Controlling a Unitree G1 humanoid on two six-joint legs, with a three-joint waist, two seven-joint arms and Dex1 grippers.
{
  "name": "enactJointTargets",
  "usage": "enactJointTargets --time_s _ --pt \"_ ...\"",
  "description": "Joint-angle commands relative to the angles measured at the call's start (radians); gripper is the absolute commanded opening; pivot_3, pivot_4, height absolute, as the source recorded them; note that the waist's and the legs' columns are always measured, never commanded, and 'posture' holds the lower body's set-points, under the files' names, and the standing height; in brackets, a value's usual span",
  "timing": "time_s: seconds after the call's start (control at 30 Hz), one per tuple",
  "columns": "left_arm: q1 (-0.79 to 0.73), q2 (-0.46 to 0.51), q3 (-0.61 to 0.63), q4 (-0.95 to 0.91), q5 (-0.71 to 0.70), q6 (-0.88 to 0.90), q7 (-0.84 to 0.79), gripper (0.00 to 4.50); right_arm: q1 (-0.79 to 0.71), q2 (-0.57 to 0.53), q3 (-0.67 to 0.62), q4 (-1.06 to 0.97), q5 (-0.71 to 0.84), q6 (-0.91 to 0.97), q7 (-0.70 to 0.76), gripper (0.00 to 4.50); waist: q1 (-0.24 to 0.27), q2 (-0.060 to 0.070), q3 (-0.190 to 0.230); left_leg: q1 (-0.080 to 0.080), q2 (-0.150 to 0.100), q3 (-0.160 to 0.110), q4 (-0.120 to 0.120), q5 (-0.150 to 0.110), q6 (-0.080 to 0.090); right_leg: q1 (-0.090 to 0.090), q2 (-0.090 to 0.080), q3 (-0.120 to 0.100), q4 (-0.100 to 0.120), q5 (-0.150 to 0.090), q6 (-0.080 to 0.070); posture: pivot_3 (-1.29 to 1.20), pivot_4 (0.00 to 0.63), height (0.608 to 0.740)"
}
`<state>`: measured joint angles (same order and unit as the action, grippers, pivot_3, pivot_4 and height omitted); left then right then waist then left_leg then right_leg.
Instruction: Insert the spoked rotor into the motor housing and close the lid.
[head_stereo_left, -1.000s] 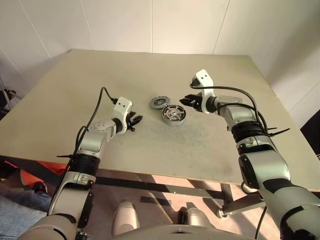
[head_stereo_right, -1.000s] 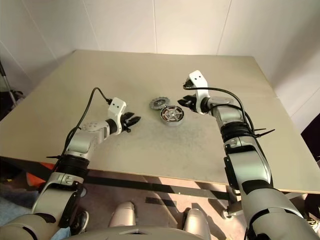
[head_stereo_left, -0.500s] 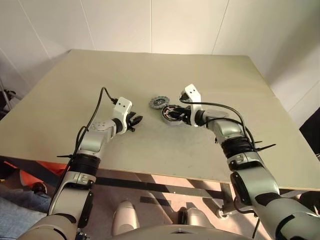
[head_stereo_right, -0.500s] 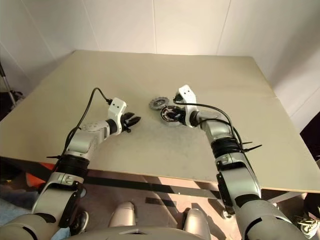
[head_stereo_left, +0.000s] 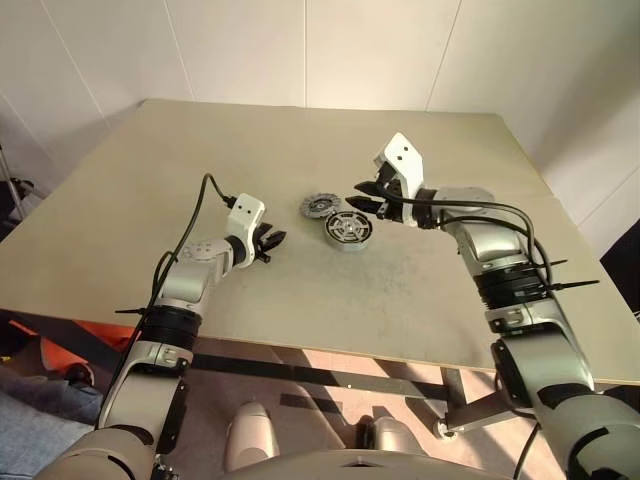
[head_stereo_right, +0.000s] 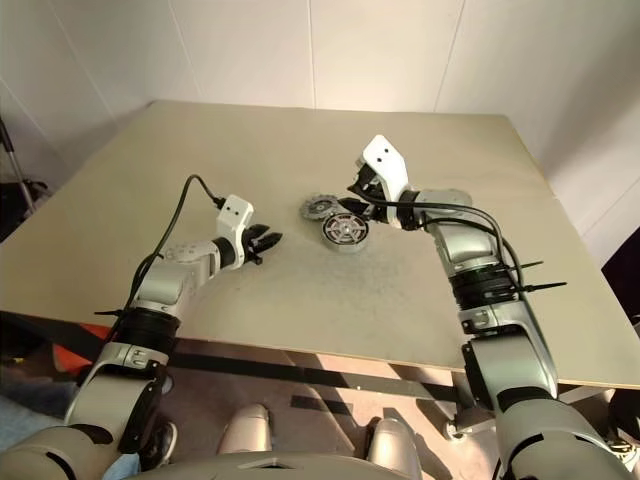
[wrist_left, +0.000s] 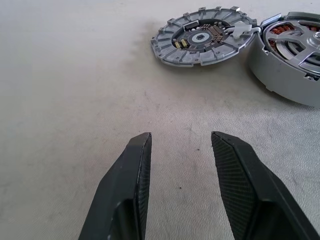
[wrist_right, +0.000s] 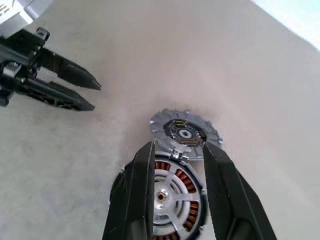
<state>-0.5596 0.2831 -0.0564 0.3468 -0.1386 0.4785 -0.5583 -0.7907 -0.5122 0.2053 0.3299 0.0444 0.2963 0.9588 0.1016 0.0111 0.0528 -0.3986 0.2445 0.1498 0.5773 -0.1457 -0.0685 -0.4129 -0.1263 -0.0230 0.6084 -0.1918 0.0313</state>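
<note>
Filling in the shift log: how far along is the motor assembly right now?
Done: the spoked rotor is in the motor housing. The lid lies flat on the table beside the motor housing, not on it. In hand: nothing; the right gripper hovers above the housing with jaws open and empty, the left gripper waits apart, also open. Left: close the lid.

Bright even light, soft shadows (wrist views sharp)
</note>
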Motion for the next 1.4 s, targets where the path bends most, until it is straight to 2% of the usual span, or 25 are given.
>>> enactJointTargets --time_s 0.03,0.07,0.27,0.43,0.67,0.8,1.0,1.13,1.3,1.4 --pt "-0.034 -0.003 0.004 -0.003 0.001 -0.026 0.001 2.01 -0.019 -0.118 0.152 0.033 -0.139 -0.253 0.182 2.03 0.003 0.000 0.000 0.000 0.000 0.000 0.000 0.000 0.000 0.000 0.000 0.000 0.000 0.000 0.000 0.00 0.000 0.740" --pt "-0.035 -0.006 0.008 -0.001 -0.003 -0.026 -0.001 2.01 -0.036 -0.132 0.182 0.071 -0.174 -0.302 0.196 2.23 0.003 0.000 0.000 0.000 0.000 0.000 0.000 0.000 0.000 0.001 0.000 0.000 0.000 0.000 0.000 0.00 0.000 0.740" --pt "-0.019 -0.009 0.015 -0.009 -0.004 -0.026 0.006 2.01 -0.159 -0.088 0.257 0.286 -0.289 -0.510 0.187 4.38 -0.012 0.000 0.000 -0.001 0.000 0.000 0.002 0.000 0.000 -0.004 0.000 0.001 0.004 0.000 0.000 0.00 0.000 0.740" --pt "0.004 -0.004 0.020 -0.034 -0.004 -0.019 0.016 2.01 -0.218 -0.031 0.274 0.461 -0.349 -0.597 0.145 4.45 -0.008 0.000 0.000 -0.004 0.001 0.000 0.004 0.000 0.001 -0.006 0.000 0.000 0.005 0.000 -0.001 0.00 0.000 0.740" --pt "0.020 0.002 0.029 -0.051 -0.007 -0.011 0.028 2.01 -0.246 0.010 0.280 0.581 -0.392 -0.664 0.149 4.45 -0.006 0.000 0.000 -0.006 0.001 0.000 0.006 -0.002 0.003 -0.006 0.000 0.000 0.005 0.000 -0.001 0.00 0.000 0.740" --pt "0.019 -0.001 0.028 -0.051 -0.007 -0.010 0.030 2.01 -0.266 0.015 0.273 0.632 -0.413 -0.680 0.135 3.59 -0.007 0.000 0.000 -0.005 0.001 0.000 0.007 -0.002 0.003 -0.006 0.000 0.001 0.007 0.000 -0.001 0.00 0.000 0.740" --pt "0.018 -0.004 0.023 -0.040 -0.005 -0.014 0.030 2.01 -0.264 0.017 0.261 0.634 -0.414 -0.690 0.126 1.45 -0.007 0.000 0.000 -0.005 0.001 0.000 0.007 -0.002 0.003 -0.006 0.000 0.001 0.007 0.000 -0.001 0.00 0.000 0.740" --pt "0.014 -0.005 0.022 -0.036 -0.005 -0.014 0.028 2.01 -0.261 0.024 0.259 0.642 -0.417 -0.690 0.120 1.45 -0.008 0.000 0.001 -0.005 0.001 0.000 0.007 -0.002 0.003 -0.006 0.000 0.001 0.007 0.000 -0.001 0.00 0.000 0.740" --pt "0.012 -0.005 0.022 -0.035 -0.005 -0.013 0.028 2.01 -0.264 0.032 0.259 0.659 -0.421 -0.699 0.116 0.10 -0.011 0.000 0.001 -0.004 0.002 0.000 0.009 -0.002 0.003 -0.006 0.000 0.001 0.010 0.000 -0.001 0.00 0.000 0.740" --pt "0.013 -0.005 0.024 -0.035 -0.005 -0.012 0.030 2.01 -0.259 0.028 0.258 0.662 -0.420 -0.709 0.132 0.00 -0.009 0.000 0.001 -0.005 0.002 0.000 0.011 -0.002 0.003 -0.006 0.000 0.001 0.011 0.000 -0.001 0.00 0.000 0.740"
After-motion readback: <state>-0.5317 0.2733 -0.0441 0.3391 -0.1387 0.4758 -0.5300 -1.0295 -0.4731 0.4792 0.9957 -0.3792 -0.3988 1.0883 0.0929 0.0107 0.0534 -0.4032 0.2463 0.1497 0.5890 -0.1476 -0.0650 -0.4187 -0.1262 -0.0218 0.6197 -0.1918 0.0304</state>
